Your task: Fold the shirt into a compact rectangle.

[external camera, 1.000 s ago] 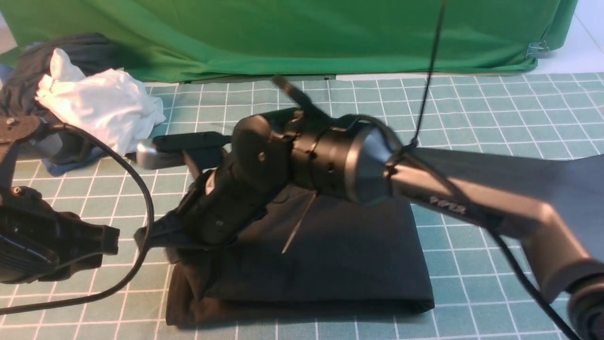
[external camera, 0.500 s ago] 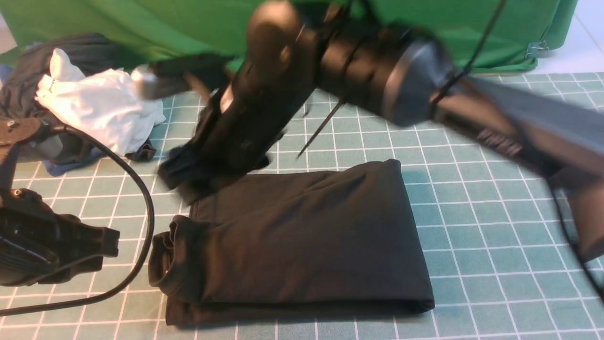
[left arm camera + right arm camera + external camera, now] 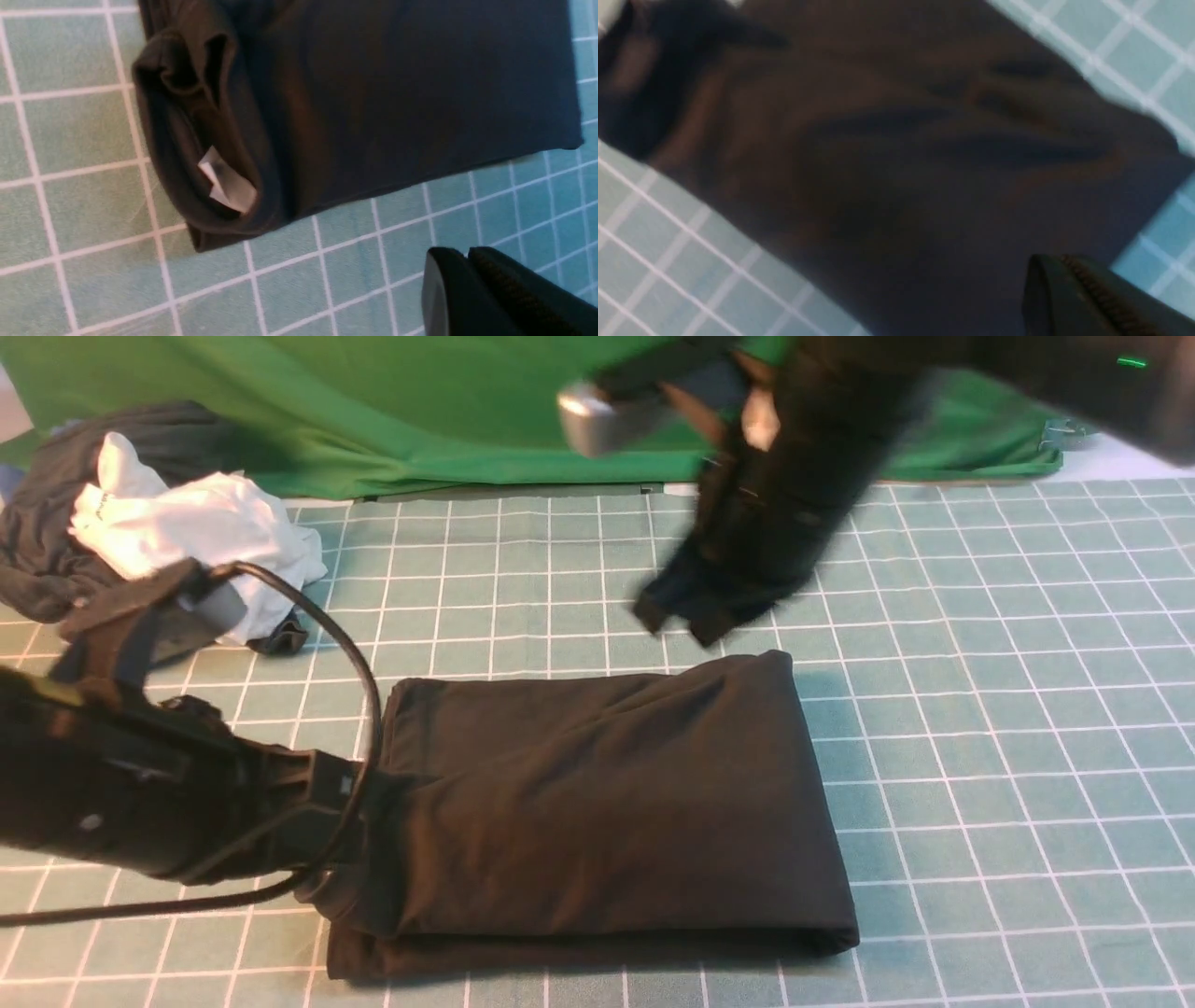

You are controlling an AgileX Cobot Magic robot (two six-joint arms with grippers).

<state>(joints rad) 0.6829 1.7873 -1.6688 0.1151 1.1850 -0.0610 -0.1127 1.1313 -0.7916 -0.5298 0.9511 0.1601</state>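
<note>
The black shirt (image 3: 607,803) lies on the green grid mat as a folded rectangle, its folded edge toward the front. My left gripper (image 3: 350,793) is shut and empty, well above the mat near the shirt's left end. In the left wrist view that gripper (image 3: 467,254) hangs over bare mat beside the shirt (image 3: 373,84), where the white neck label (image 3: 226,184) peeks out of the rolled end. My right gripper (image 3: 695,616) hovers, blurred, high above the shirt. In the right wrist view this gripper (image 3: 1057,261) is shut with nothing in it, over the shirt (image 3: 896,163).
A white garment (image 3: 187,537) lies on a dark clothes bundle (image 3: 56,541) at the back left. A green cloth backdrop (image 3: 420,411) closes off the far edge. The left arm's black cable (image 3: 359,672) loops over the mat.
My right arm lifted off the shirt's left end and swung up and to the right. My left arm moved right, up to the shirt's left end.
</note>
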